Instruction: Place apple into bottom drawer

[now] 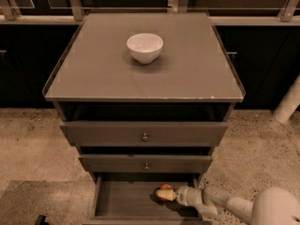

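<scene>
The apple [164,192] is small, red-orange. It is inside the open bottom drawer [123,200], right of the middle of its plank floor. My gripper [173,194] reaches in from the lower right on a white arm and has its open fingers around the apple, touching it. The drawer is pulled out below the two upper drawers.
A white bowl [145,47] stands on the cabinet top [187,74]. The two upper drawers [144,134] with brass knobs are slightly out. A white post [288,102] stands at the right. Speckled floor surrounds the cabinet, with dark cabinets behind.
</scene>
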Available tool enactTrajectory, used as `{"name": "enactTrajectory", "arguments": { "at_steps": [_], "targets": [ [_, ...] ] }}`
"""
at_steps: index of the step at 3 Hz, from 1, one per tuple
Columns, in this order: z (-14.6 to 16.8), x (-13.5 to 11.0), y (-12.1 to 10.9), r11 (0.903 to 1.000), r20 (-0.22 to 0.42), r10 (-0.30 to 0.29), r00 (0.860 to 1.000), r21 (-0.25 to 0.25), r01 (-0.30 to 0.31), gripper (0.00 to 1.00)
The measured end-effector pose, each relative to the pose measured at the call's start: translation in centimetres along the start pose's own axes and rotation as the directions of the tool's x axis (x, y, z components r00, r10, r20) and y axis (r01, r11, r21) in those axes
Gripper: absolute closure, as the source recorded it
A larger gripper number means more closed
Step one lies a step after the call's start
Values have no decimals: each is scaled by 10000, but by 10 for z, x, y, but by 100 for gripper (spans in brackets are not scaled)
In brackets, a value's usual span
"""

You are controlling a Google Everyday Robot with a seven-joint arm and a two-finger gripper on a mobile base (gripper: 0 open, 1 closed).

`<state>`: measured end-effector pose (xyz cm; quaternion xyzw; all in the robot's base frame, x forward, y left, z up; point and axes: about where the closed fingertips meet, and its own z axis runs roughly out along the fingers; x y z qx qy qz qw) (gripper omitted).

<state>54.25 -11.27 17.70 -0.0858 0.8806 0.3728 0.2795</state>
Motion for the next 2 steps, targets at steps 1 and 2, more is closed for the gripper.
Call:
{"name": "enactTrajectory", "arguments": {
  "at_steps": [1, 2],
  "targets": [
    [0, 0, 0, 10000, -1, 0, 10000, -2, 0, 0],
    [0, 0, 0, 10000, -1, 0, 10000, -2, 0, 0]
  ]
}}
